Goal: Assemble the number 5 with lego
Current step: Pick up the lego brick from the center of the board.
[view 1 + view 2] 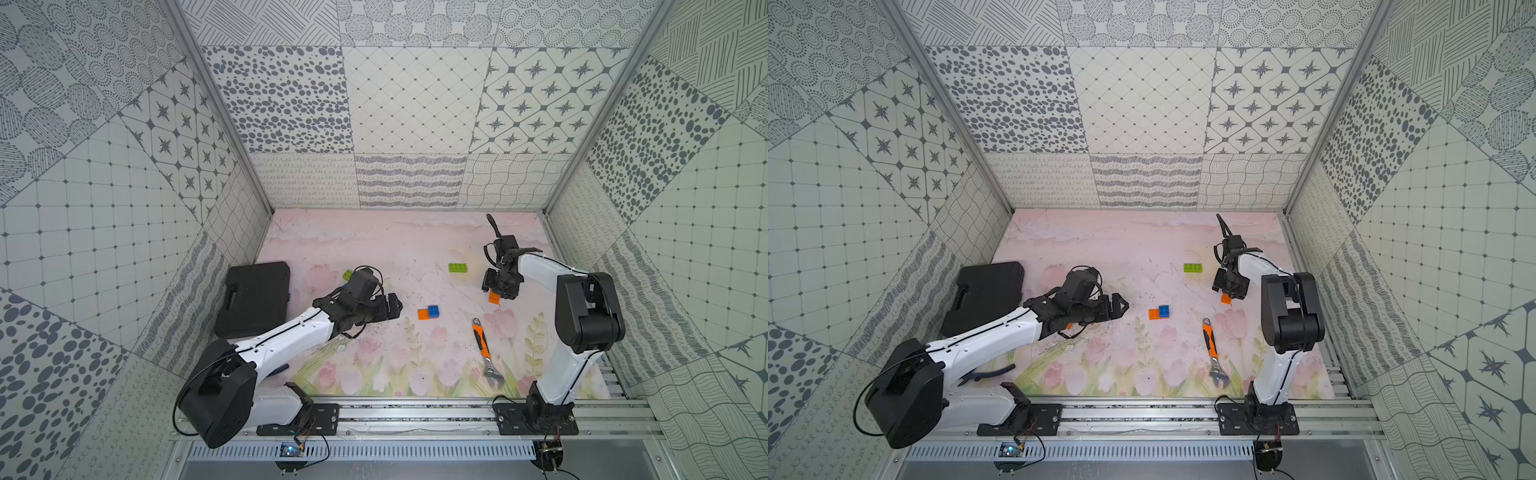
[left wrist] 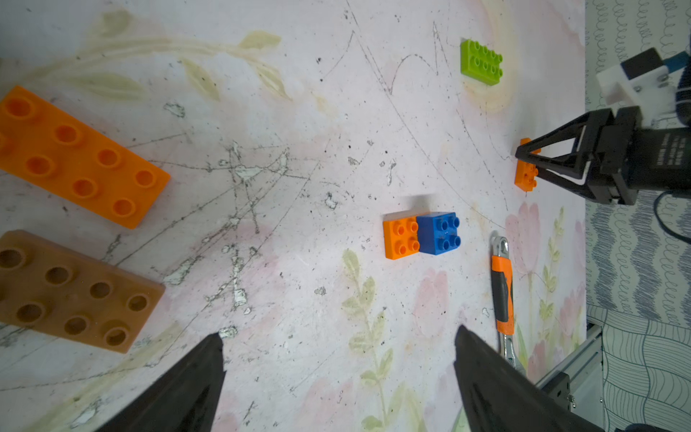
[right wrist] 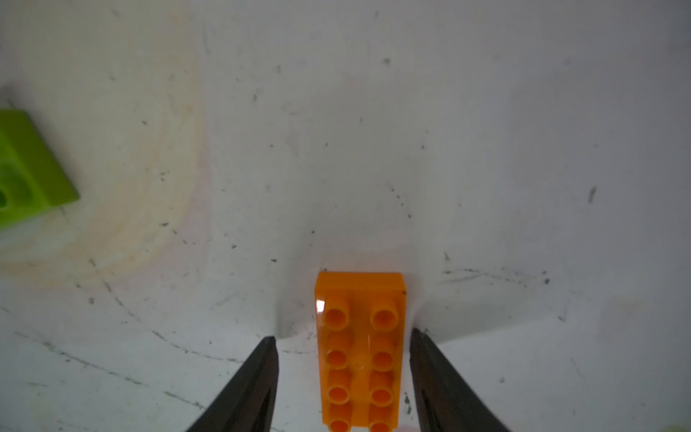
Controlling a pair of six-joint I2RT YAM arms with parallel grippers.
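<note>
Left hand [image 1: 395, 306] hovers low over the desk [image 1: 374, 249] with jaws spread wide, holding nothing; black case [image 1: 255, 297] lies to its left. Centre: small orange square brick [image 1: 423, 314] touching blue square brick [image 1: 433, 310]. Lime green oblong brick [image 1: 457, 267] sits farther back, to the right. Orange-handled wrench [image 1: 482, 340] lies near, right of centre. Right hand [image 3: 342, 344] straddles an orange oblong brick [image 3: 361, 348] on the desk; whether its fingers grip it, cannot tell.
</note>
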